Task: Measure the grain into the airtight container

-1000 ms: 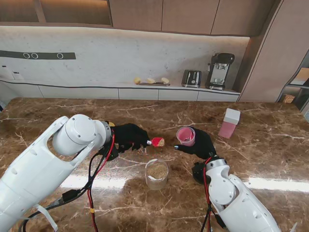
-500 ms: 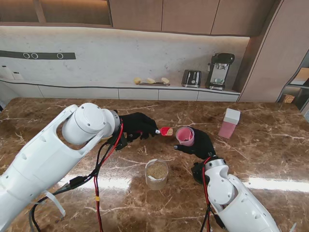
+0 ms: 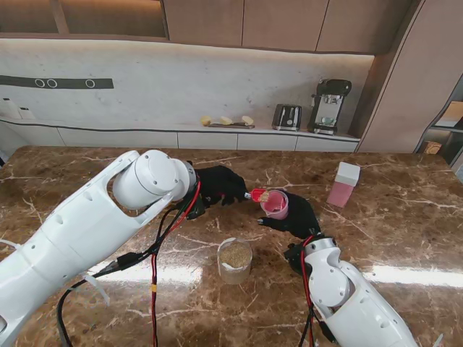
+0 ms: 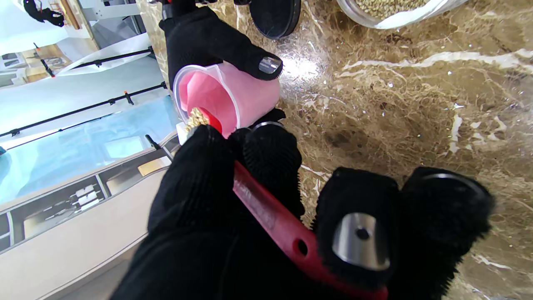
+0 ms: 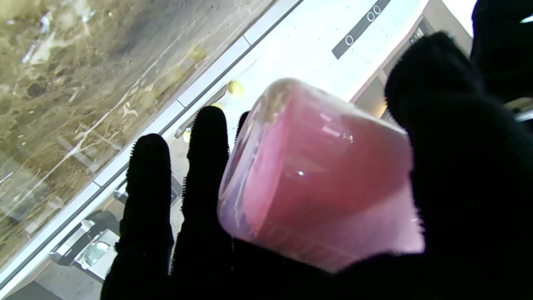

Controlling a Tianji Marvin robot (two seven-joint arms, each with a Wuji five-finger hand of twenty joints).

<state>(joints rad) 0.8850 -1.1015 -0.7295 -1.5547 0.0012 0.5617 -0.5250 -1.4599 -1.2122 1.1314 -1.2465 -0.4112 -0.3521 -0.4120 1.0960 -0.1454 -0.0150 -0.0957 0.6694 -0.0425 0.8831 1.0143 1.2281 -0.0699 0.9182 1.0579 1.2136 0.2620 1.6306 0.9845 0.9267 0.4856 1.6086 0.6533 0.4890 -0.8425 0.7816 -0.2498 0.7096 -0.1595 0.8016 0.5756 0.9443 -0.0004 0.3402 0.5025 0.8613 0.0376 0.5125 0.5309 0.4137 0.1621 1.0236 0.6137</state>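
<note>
Grain is the business here, and it sits on a brown marble table (image 3: 405,217) that fills the lower half of the stand's view, with the robot's left arm (image 3: 87,224) sweeping in large from the near left and the right arm (image 3: 347,296) rising at the near right; the left hand (image 3: 217,186) is closed around the handle of a red scoop (image 3: 258,195), fingers wrapped tight, and the right hand (image 3: 298,215) is clasped on a pink container (image 3: 275,204), held off the table and tipped toward the scoop, its mouth open; nearer to the robot, between the two arms, stands a clear jar (image 3: 235,259) with grain inside, well apart from both hands; off to the far right stands a pink box with a white lid (image 3: 343,183); down at the smallest scale, the left wrist view shows the scoop's bowl right at the container's rim (image 4: 183,85), a small heap of grain (image 4: 195,120) on it, touching the pink lip
</note>
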